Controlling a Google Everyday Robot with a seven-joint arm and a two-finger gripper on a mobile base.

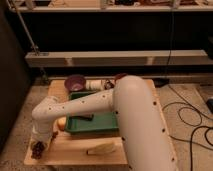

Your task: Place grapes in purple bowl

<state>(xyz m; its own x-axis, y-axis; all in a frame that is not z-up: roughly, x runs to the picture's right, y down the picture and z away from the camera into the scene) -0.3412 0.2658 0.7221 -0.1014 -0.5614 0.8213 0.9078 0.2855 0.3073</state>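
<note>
Grapes (36, 150) sit at a corner of the wooden table (70, 146), pincer (41, 142) clamped on them; shelving (100, 58) behind.

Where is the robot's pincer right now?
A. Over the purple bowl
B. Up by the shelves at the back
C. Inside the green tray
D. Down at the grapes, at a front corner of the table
D: the pincer is closed down on the grapes at the front corner of the wooden table, well away from the purple bowl at the far edge.
</note>
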